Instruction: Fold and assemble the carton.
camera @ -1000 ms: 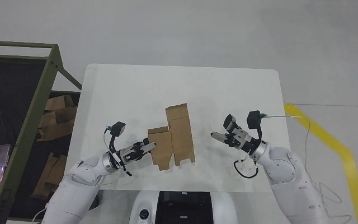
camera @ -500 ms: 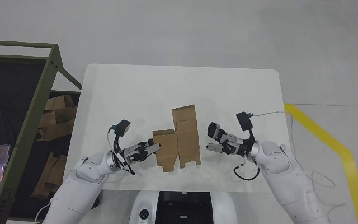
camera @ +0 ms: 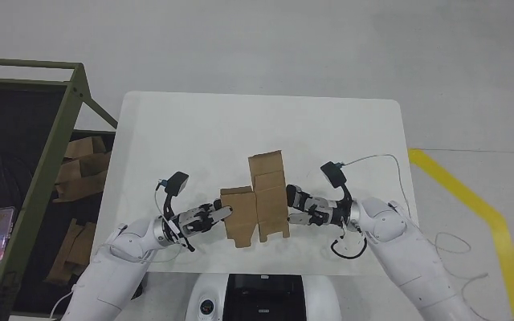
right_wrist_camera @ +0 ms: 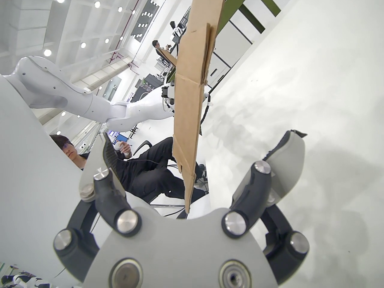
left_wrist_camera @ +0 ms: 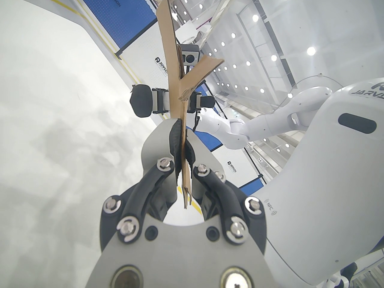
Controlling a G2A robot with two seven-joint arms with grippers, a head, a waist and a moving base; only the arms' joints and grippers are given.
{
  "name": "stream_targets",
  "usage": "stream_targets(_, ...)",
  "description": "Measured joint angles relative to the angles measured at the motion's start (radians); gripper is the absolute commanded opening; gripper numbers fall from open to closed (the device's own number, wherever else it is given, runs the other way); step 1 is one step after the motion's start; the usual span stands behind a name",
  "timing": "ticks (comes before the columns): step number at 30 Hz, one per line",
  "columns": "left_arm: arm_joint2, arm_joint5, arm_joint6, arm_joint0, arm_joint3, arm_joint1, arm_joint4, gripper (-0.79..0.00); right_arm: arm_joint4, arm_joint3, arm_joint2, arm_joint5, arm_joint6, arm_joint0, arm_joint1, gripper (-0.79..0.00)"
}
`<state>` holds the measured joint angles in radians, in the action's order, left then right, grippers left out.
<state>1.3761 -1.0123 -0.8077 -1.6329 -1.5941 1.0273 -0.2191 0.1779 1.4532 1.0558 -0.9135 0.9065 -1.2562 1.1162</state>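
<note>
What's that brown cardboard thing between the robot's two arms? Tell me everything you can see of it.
It is the carton: brown corrugated cardboard, flat and unassembled, made of creased panels with short flaps at the ends. It lies level, seemingly lifted off the white table. The left gripper is shut on one edge; the right gripper is open around the opposite edge without touching it.

White table (camera: pixel 177 128) — grey floor (camera: pixel 281 40)
</note>
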Motion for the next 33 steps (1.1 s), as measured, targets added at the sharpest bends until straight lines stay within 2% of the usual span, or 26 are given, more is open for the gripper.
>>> stream_targets(1, -0.001, 0.0, 0.0, 0.0, 0.001, 0.0, 0.002, -0.785, 0.005, -0.002, -0.007, 0.001, 0.001, 0.004, -0.002, 0.0)
stream_targets(3, -0.001, 0.0, 0.0, 0.002, 0.003, 0.0, 0.004, -0.785, 0.011, -0.005, -0.021, 0.0, 0.0, 0.013, -0.006, -0.055)
stream_targets(4, -0.002, 0.0, 0.0, 0.002, 0.004, 0.0, 0.005, -0.785, 0.014, -0.007, -0.027, -0.001, -0.001, 0.016, -0.008, -0.142)
stream_targets(12, -0.004, 0.0, 0.0, 0.006, 0.009, 0.0, 0.007, -0.785, 0.042, -0.014, -0.072, -0.006, -0.006, 0.039, -0.025, -0.385)
stream_targets(20, -0.003, 0.0, 0.0, 0.007, 0.01, 0.001, 0.006, -0.785, 0.052, -0.022, -0.1, -0.015, -0.015, 0.054, -0.039, -0.48)
stream_targets(28, -0.004, 0.0, 0.0, 0.008, 0.011, 0.003, 0.009, -0.785, 0.057, -0.023, -0.12, -0.02, -0.02, 0.065, -0.05, -0.508)
stream_targets(33, -0.008, 0.0, 0.0, 0.008, 0.013, 0.004, 0.014, -0.785, 0.057, -0.025, -0.129, -0.019, -0.019, 0.07, -0.054, -0.576)
